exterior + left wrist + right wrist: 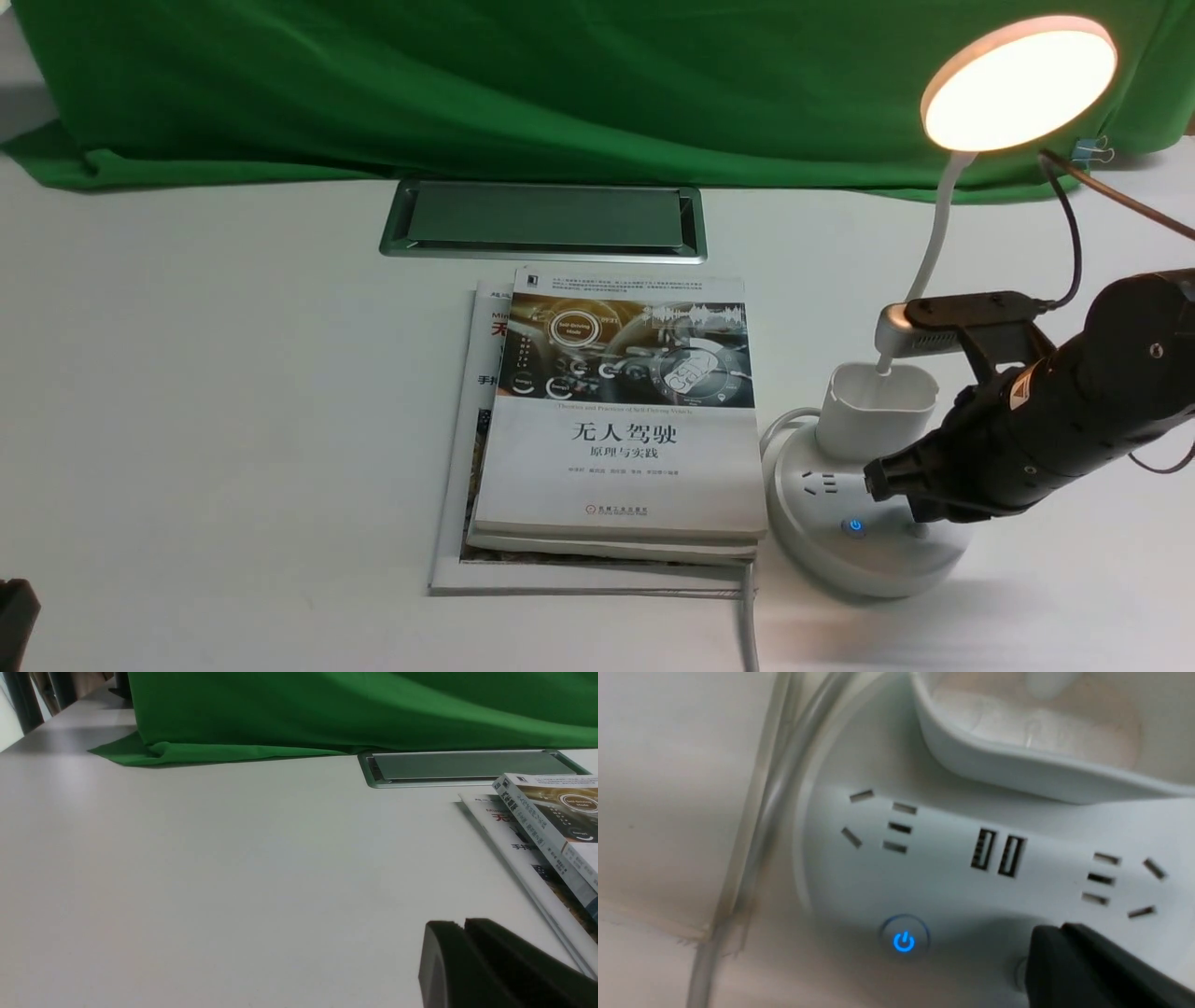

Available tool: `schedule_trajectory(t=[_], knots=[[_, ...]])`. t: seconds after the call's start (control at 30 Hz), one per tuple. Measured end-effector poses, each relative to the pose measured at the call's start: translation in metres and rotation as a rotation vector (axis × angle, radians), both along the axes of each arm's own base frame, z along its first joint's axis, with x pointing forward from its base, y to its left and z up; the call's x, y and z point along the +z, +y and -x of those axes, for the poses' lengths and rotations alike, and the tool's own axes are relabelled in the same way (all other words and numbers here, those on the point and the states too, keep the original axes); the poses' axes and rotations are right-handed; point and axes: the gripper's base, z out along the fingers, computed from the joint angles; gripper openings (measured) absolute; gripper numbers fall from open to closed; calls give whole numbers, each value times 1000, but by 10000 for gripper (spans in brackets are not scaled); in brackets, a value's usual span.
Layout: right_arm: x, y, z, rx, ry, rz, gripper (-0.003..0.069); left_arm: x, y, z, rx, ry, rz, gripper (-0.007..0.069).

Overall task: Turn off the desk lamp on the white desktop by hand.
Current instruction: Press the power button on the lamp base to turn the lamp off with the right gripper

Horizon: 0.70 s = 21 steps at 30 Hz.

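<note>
The white desk lamp stands at the right of the white desktop (187, 392). Its round disc head (1019, 82) glows warm. Its round base (840, 551) carries sockets and a button lit blue (852, 526), also seen in the right wrist view (904, 941). My right gripper (878, 478) is shut and empty, its narrow tip low over the base just right of the blue button. In the right wrist view the tip (1057, 931) covers part of a second round button (1019, 973). My left gripper (462, 924) is shut and empty, raised over bare desktop.
A stack of books (616, 420) lies just left of the lamp base. A grey metal hatch (543, 220) is set in the desktop behind them. Green cloth (467, 84) hangs at the back. The lamp's white cable (747, 625) runs toward the front edge.
</note>
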Motion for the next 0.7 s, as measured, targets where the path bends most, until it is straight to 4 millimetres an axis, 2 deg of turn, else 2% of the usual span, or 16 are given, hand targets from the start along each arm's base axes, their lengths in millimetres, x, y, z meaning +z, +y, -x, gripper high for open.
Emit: schedule_trajectory(t=[0.27, 0.4, 0.57, 0.7], knots=[[-7, 3, -8, 5, -2, 2, 36, 0, 0, 0, -3, 0, -22, 20], [2, 2, -2, 20, -21, -1, 35, 0, 0, 0, -4, 0, -24, 20], [30, 0, 5, 22, -113, -33, 35, 0, 0, 0, -4, 0, -24, 20], [30, -1, 9, 23, -100, -29, 35, 0, 0, 0, -4, 0, -25, 20]])
